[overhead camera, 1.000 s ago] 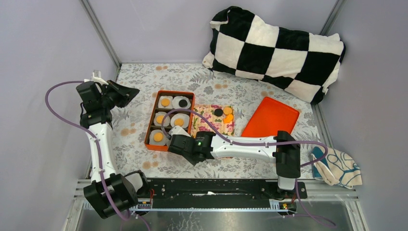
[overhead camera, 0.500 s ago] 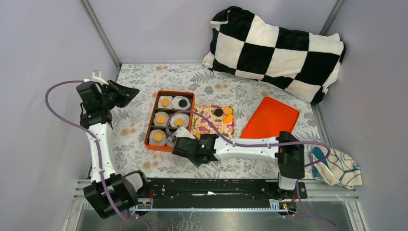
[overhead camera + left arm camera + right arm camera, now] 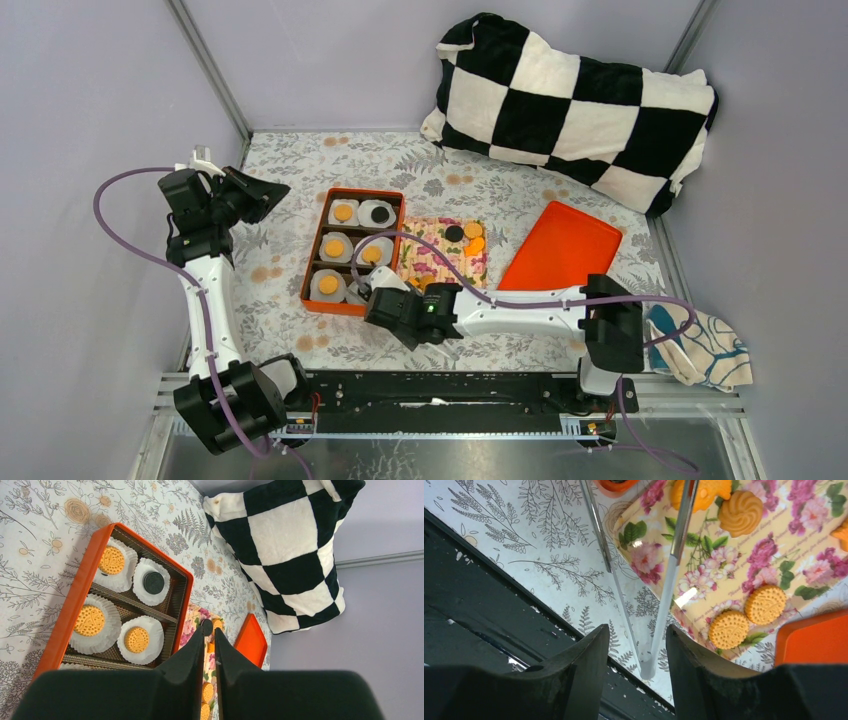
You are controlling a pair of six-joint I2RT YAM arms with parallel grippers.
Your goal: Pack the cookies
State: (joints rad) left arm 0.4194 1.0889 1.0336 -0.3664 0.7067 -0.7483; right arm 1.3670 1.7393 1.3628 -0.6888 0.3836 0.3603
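The right gripper (image 3: 636,635) holds a pair of metal tongs (image 3: 664,602) by the joined end, which sits between its fingers. In the right wrist view the two tong arms spread towards the top edge, where their tips run out of frame. One arm crosses a golden cookie (image 3: 703,492) at the top of the frame; whether the tongs grip it cannot be told.

That cookie lies on the flowered tray (image 3: 724,565), which fills the upper right of this view. A swirled cookie (image 3: 741,512) lies just beside it. Two flat round cookies (image 3: 765,604) touch each other lower right, near the tray's edge.

In the overhead view the right arm reaches left across the lower middle of the frame. Its gripper is at the near corner of the orange box (image 3: 311,262), left of the tray.

The box holds white paper cups (image 3: 116,582), each with one cookie. The left wrist view shows three golden ones (image 3: 90,621) and one black one (image 3: 153,582).

The left gripper (image 3: 210,630) hangs at the left of the overhead frame, above the flowered tablecloth (image 3: 290,160) and well apart from the box. Its fingers are nearly together, with only a thin slit between them and nothing held.

An orange lid (image 3: 560,245) lies right of the tray, and a checked pillow (image 3: 575,100) fills the upper right.
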